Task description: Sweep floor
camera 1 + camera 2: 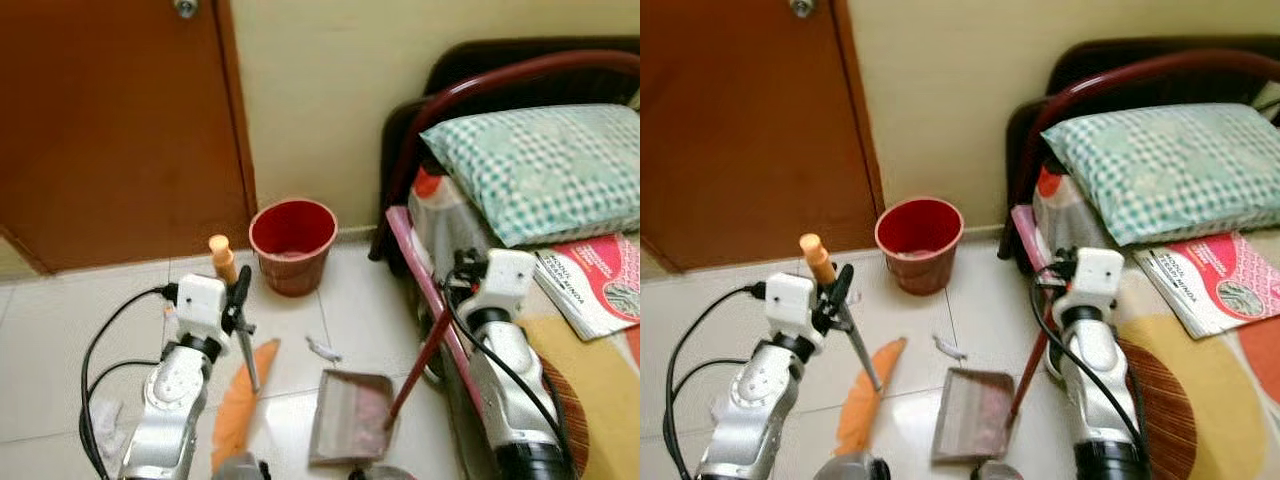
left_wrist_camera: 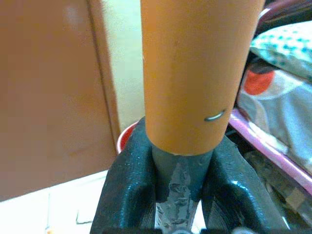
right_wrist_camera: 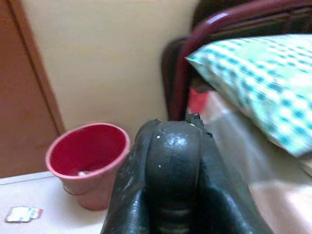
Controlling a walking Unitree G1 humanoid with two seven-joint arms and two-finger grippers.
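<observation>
Brown wooden door [image 1: 120, 130] at far left, above pale floor tiles [image 1: 60, 340] with a crumpled scrap [image 1: 105, 420] lying near the left arm. Left gripper [image 1: 238, 300] clamped shut on the broom handle [image 1: 246, 350], just below its orange grip [image 1: 222, 258]; from the left wrist view, black fingers [image 2: 124, 185] pressed against the grey shaft on both sides. Orange broom head [image 1: 240, 400] slanting down onto the tiles beside the arm. Red bucket [image 1: 292, 245] standing against the cream wall [image 1: 320, 90], near the door frame. Small white scrap [image 1: 323, 349] on the floor between bucket and dustpan [image 1: 350, 415], the pan resting flat on the tiles. Dark red dustpan handle [image 1: 420, 355] rising toward the right gripper [image 3: 168, 161], fingers closed together in the right wrist view; grasp on the handle impossible to confirm. Bed [image 1: 600, 350] at far right, with checked pillow [image 1: 540, 165] and red booklet [image 1: 595, 280].
</observation>
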